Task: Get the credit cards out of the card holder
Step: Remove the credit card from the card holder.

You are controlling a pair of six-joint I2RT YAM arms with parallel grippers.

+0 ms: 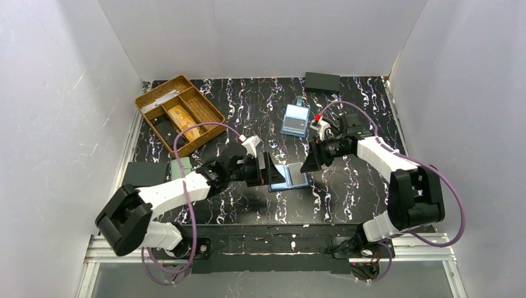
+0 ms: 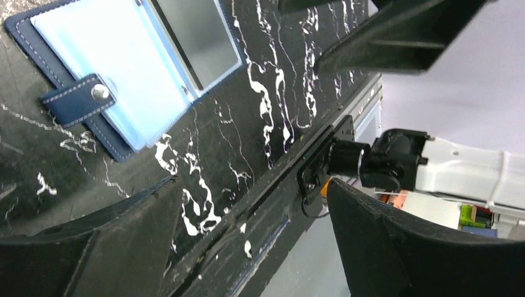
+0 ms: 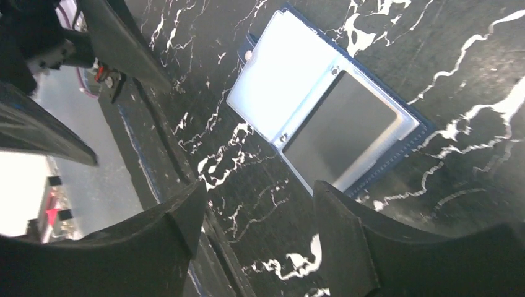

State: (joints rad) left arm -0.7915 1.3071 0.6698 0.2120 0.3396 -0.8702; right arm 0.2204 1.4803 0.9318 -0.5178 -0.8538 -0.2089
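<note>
Two grippers flank the card holder (image 1: 289, 177), which lies opened flat on the desk (image 1: 248, 105) between the arms, its pale blue pockets facing up and its snap tab (image 2: 79, 99) flopped to one side. The left gripper (image 2: 254, 192) stands wide, with nothing between its fingers. The right gripper (image 3: 260, 192) is likewise spread and empty, hovering near the holder. Neither touches it, as far as I can tell.

One pocket shows a grey rectangle (image 3: 343, 127) behind clear film. I take that for a card, though I cannot make out its colour or an exposed edge.

I judge the holder light and floppy, likely to slide on the smooth desk or lift with any pull, so I would pin one half down with one gripper. The card should be thin, stiff and slick. I would pinch it by whichever edge pokes out at the pocket mouth and draw it along the slot, not upward.
</note>
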